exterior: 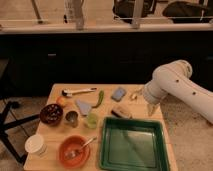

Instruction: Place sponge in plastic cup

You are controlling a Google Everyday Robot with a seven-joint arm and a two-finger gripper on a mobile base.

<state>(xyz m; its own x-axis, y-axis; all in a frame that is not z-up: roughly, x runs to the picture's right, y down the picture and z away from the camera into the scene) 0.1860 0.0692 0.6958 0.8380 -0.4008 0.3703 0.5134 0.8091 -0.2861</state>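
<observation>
1. On the far left I see a dark frame [9, 120] standing on the floor beside the surface [56, 131], a pale wooden top that fills the near middle of my view.
2. At the surface's left near corner stands a white paper cup [36, 145]. Farther back sit a dark bowl [51, 114] and a small orange fruit [61, 101] just beside it.
3. Next come an orange bowl [74, 150] with a spoon in it at the near edge, a dark metal cup [72, 118] behind it, and a white-handled utensil [79, 91] along the far edge.
4. A pale blue-grey cloth [84, 106] lies beside a green pepper [100, 99]. The plastic cup [92, 120] stands upright just near of them, right of the metal cup.
5. The sponge [119, 93] lies flat toward the far edge, right of the pepper and apart from the plastic cup.
6. A tan-and-dark block [121, 112] rests just beyond the far rim of the green tray [133, 121], which takes up the surface's near right part.
7. The gripper [152, 110] hangs off the white arm [175, 85] over the surface's right edge, right of the sponge. Its fingers are spread wide and carry nothing.
8. Behind runs a dark cabinet front [100, 60] under a light ledge [105, 29]. Speckled floor [192, 135] shows to the right.
</observation>
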